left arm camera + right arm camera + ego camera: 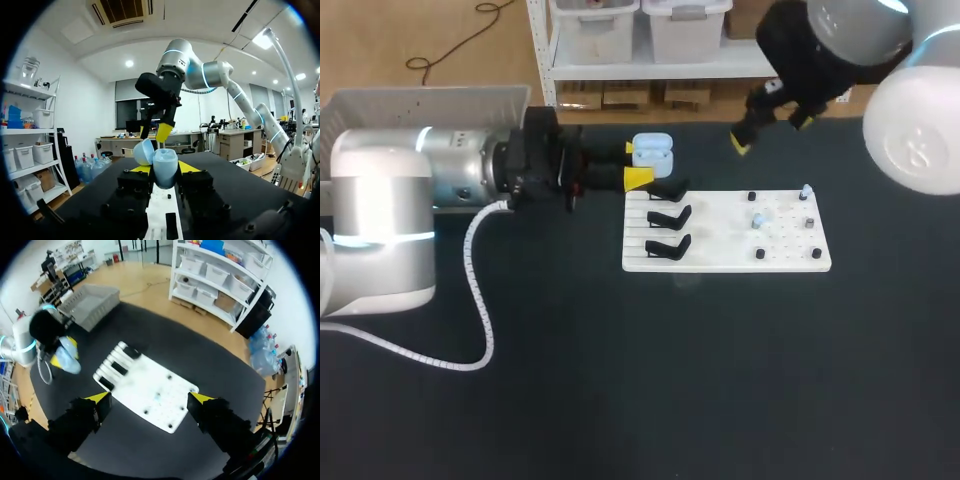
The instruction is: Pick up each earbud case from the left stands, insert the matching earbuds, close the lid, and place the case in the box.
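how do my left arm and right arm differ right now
The left arm has its jaws shut on a light blue earbud case whose lid is open; the right arm has open, empty jaws. The left arm is held level above the table near the black stands on the white board; the right arm hangs about as high, pointing down at that board. Both have yellow-tipped jaws.

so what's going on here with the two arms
The left gripper is shut on a light blue earbud case, lid open, held just beyond the three empty black stands on the white board. The right gripper hangs open and empty above that board, where small earbuds sit among the pegs. The case is not yet in the grey box.
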You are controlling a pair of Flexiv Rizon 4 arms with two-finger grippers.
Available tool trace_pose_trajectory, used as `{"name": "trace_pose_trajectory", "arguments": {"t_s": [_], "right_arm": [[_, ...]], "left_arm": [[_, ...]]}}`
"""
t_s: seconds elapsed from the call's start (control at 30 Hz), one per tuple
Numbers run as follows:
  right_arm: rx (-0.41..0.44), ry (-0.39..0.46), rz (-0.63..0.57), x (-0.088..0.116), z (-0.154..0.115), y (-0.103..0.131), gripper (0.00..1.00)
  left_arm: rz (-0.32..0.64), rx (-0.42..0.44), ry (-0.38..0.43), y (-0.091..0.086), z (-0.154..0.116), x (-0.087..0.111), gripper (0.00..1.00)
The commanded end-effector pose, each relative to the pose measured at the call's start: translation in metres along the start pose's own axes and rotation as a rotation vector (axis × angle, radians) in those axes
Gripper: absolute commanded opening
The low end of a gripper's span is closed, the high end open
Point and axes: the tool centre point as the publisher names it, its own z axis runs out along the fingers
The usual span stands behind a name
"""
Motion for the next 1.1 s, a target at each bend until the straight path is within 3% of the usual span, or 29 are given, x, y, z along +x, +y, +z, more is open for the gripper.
{"name": "trace_pose_trajectory", "arguments": {"t_s": [0.03, 0.3, 0.73, 1.1], "right_arm": [[0.032, 0.087, 0.003, 0.002, 0.017, -0.018, 1.00], [0.118, 0.249, 0.004, 0.024, 0.052, -0.047, 1.00], [0.209, 0.347, -0.030, 0.047, 0.084, -0.082, 1.00], [0.191, 0.334, -0.056, 0.048, 0.102, -0.096, 0.64]], "left_arm": [[0.002, -0.002, -0.002, 0.000, -0.001, 0.001, 0.00], [0.002, -0.002, -0.002, 0.000, -0.001, 0.001, 0.00], [0.002, -0.002, -0.002, 0.000, -0.001, 0.001, 0.00], [0.002, -0.002, -0.002, 0.000, -0.001, 0.001, 0.00]]}}
